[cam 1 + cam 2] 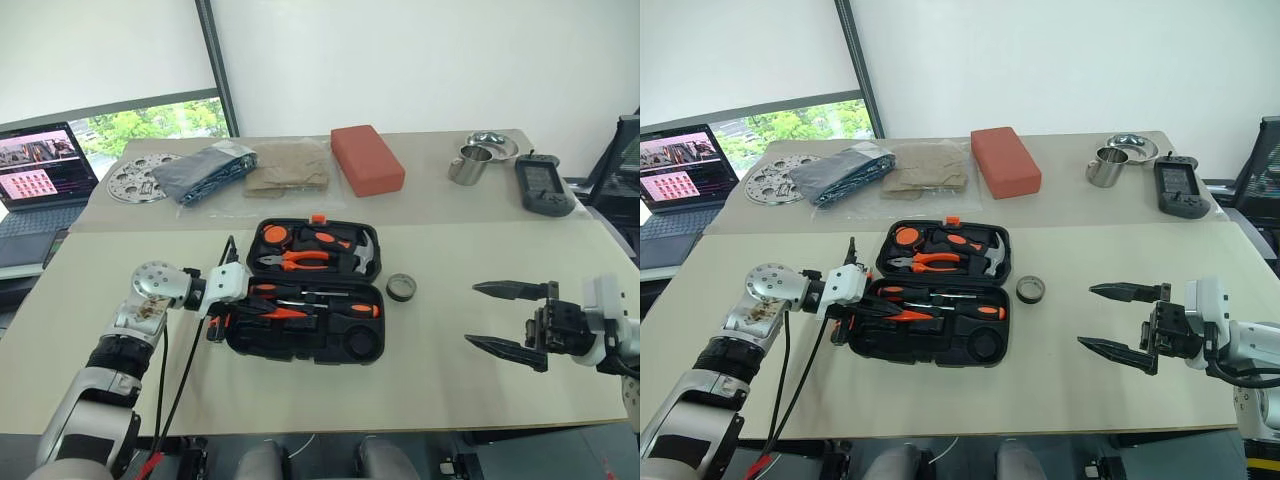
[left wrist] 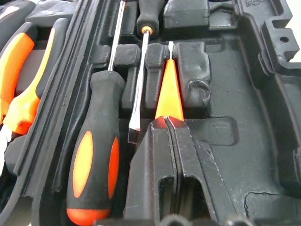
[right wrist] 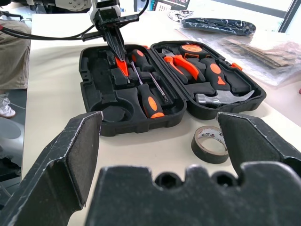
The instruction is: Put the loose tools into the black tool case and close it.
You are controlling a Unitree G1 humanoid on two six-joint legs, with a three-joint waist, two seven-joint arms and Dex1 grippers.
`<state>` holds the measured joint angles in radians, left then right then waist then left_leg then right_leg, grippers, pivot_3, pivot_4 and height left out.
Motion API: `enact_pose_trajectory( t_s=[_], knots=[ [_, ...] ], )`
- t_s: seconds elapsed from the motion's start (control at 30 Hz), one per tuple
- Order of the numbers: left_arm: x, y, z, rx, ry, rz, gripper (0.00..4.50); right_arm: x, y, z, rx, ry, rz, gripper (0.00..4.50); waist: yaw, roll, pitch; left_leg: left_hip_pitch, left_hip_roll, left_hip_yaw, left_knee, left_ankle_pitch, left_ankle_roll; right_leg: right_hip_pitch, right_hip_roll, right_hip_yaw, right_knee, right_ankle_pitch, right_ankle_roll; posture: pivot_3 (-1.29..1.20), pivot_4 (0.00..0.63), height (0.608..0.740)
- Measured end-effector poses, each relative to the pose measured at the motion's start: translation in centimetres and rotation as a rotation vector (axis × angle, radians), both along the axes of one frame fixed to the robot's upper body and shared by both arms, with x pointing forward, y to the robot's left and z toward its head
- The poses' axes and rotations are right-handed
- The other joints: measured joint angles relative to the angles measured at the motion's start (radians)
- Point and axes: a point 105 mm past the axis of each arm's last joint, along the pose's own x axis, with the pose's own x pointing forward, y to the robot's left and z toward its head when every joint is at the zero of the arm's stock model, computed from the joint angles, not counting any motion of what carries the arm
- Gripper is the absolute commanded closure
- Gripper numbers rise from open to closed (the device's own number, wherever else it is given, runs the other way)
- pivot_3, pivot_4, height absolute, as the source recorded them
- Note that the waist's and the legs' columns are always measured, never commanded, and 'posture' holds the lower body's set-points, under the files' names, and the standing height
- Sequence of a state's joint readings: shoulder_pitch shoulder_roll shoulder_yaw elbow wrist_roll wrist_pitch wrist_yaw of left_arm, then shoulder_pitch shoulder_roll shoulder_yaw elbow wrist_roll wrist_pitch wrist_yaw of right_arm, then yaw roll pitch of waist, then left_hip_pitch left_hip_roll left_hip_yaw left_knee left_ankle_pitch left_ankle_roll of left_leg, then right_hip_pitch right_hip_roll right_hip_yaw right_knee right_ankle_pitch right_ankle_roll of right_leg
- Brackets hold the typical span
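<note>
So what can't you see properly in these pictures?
- Small orange utility knife: its handle end is hidden between the shut left claw fingers, left wrist view.
- Writing on the tape roll: too small to read, right wrist view.
- Laptop: cut off by the picture's edge, left eye view.

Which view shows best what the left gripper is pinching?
The left wrist view: the left gripper is shut on the small orange utility knife, over a recess in the black tool case. The right wrist view shows this from farther off. In both eye views the knife is hard to make out.
</note>
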<state>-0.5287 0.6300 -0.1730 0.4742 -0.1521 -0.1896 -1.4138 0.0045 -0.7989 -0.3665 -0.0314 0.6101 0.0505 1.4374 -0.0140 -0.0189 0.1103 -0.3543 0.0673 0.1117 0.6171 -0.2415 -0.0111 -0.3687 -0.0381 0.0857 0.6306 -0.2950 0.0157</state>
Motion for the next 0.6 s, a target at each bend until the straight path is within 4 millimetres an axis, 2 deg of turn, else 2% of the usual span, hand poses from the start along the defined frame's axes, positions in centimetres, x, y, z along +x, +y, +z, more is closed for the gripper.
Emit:
enact_pose_trajectory(
  t_s=[0.07, 0.2, 0.27, 0.33, 0.37, 0.43, 0.47, 0.53, 0.6],
  knots=[
    [0.0, -0.2, 0.8, -0.078, 0.009, 0.051, 4.45, 0.1, 0.1, 0.0, -0.001, -0.001, 0.005, 0.0, -0.001, 0.001, 0.001, -0.001, 0.001, 0.0, 0.0, 0.0, 0.0, -0.001, 0.0, 0.0, 0.0, 0.0, 0.0, 0.0, 0.15, 0.74],
    [0.6, 0.8, 5.3, -0.253, -0.042, 0.212, 4.45, 0.3, 0.3, 0.3, -0.006, -0.016, 0.015, 0.0, -0.004, -0.003, 0.003, -0.001, 0.002, -0.002, -0.001, 0.0, 0.0, -0.001, 0.001, 0.0, -0.001, 0.0, 0.0, 0.0, 0.15, 0.74],
    [0.7, 2.4, 7.4, -0.325, -0.067, 0.32, 3.93, 0.3, 0.4, 0.2, -0.008, -0.013, 0.021, 0.0, -0.005, -0.002, 0.003, 0.0, 0.002, -0.003, -0.002, 0.0, 0.0, -0.001, 0.001, 0.0, -0.002, 0.0, 0.0, 0.0, 0.15, 0.74],
    [0.6, 3.7, 8.6, -0.392, -0.087, 0.423, 3.49, 0.2, 0.4, 0.2, -0.009, -0.011, 0.025, 0.0, -0.003, -0.001, 0.003, 0.0, 0.002, -0.003, -0.003, 0.0, 0.0, -0.001, 0.001, 0.0, -0.002, 0.0, 0.0, 0.0, 0.15, 0.74],
    [0.6, 4.7, 8.9, -0.425, -0.096, 0.505, 2.98, 0.2, 0.5, 0.1, -0.011, -0.01, 0.033, 0.0, -0.001, -0.001, 0.003, 0.0, 0.002, -0.003, -0.003, 0.0, 0.0, -0.001, 0.001, 0.0, -0.002, 0.0, 0.0, 0.0, 0.15, 0.74],
    [0.3, 6.3, 8.4, -0.451, -0.08, 0.632, 2.17, 0.2, 0.6, -0.1, -0.012, -0.014, 0.04, 0.0, -0.001, -0.001, 0.003, 0.0, 0.002, -0.003, -0.002, 0.0, 0.0, 0.0, 0.0, 0.0, -0.002, 0.0, 0.0, 0.0, 0.15, 0.74],
    [0.1, 7.1, 8.0, -0.459, -0.07, 0.693, 1.96, 0.2, 0.7, -0.1, -0.012, -0.013, 0.042, 0.0, -0.002, -0.001, 0.003, 0.001, 0.002, -0.004, -0.002, 0.0, 0.0, 0.0, 0.0, 0.001, -0.002, 0.0, 0.0, 0.0, 0.15, 0.74],
    [-0.6, 9.1, 6.3, -0.442, -0.018, 0.874, 1.12, 0.3, 0.5, -0.3, -0.008, -0.004, 0.039, 0.0, -0.004, -0.002, 0.003, 0.001, 0.002, -0.004, -0.003, 0.0, 0.0, 0.0, -0.001, 0.001, -0.001, 0.0, 0.0, 0.0, 0.15, 0.74],
    [-1.1, 9.7, 5.0, -0.415, 0.031, 0.958, 0.42, 0.3, 0.4, -0.5, -0.006, 0.004, 0.036, 0.0, 0.0, -0.003, 0.004, 0.001, 0.001, -0.005, -0.002, 0.0, 0.0, 0.0, -0.001, 0.001, -0.001, 0.0, 0.0, 0.0, 0.15, 0.74]
  ],
)
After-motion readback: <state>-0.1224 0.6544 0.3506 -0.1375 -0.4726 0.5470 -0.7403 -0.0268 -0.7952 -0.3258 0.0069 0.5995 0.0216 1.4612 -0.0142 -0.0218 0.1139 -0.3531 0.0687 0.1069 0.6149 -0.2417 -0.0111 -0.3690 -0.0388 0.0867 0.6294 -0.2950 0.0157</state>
